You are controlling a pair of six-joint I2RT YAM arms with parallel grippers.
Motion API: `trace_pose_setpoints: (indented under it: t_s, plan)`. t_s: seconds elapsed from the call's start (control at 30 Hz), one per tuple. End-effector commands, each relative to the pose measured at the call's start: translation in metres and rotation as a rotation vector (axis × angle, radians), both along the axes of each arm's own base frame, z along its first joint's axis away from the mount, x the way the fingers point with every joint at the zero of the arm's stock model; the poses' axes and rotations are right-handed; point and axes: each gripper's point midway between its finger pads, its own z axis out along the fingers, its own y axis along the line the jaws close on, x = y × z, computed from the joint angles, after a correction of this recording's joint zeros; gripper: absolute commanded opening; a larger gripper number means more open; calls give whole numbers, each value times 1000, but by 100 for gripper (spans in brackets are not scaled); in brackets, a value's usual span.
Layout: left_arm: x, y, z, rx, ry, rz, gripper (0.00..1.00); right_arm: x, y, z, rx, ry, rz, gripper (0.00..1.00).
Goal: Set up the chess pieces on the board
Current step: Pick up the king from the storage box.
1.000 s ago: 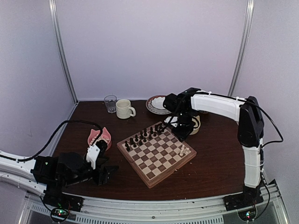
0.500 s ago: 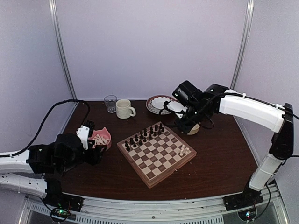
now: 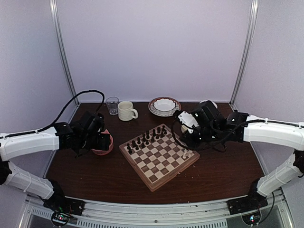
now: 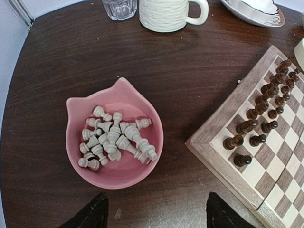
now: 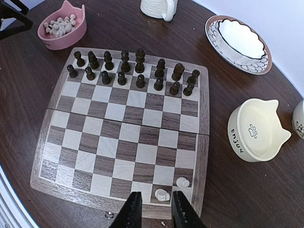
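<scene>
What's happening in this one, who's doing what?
Two arms are setting up a square wooden chessboard. The left gripper hovers open above a pink cat-eared bowl holding the loose cream-white chess pieces. The right gripper, jaws narrowly apart and empty, hovers over the board's edge beside two cream-white pieces standing there. The dark brown pieces fill two rows along the opposite edge.

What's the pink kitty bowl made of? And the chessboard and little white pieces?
Pink cat-eared bowl: probably glazed ceramic, maybe plastic; smooth with a soft shine. Chessboard: wood, matte; grain lines show in the squares and rim. Cream chess pieces in the bowl: likely pale wood, dull finish; too small to be sure.
</scene>
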Motion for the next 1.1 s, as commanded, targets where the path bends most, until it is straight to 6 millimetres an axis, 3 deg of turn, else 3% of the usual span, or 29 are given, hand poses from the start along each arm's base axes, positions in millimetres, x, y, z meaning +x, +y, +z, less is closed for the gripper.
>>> trace_pose_setpoints:
  t_s: [0.0, 0.13, 0.3, 0.53, 0.8, 1.07]
  plan:
    - [18, -5, -5, 7, 42, 39, 72, 6, 13, 33, 148, -90, -5, 25]
    - [34, -6, -23, 43, 82, 89, 73, 5, 9, 40, 174, -124, -10, 25]
    - [49, -7, -38, 85, 107, 139, 60, 3, 6, 46, 203, -149, -9, 25]
    - [61, -6, -59, 18, 145, 165, 50, 3, 7, 44, 203, -147, -2, 25]
    - [66, -6, -79, -8, 183, 172, 46, 2, 10, 42, 202, -139, 7, 25]
    - [61, -2, -90, 2, 221, 199, 35, 3, 10, 40, 195, -137, 5, 25]
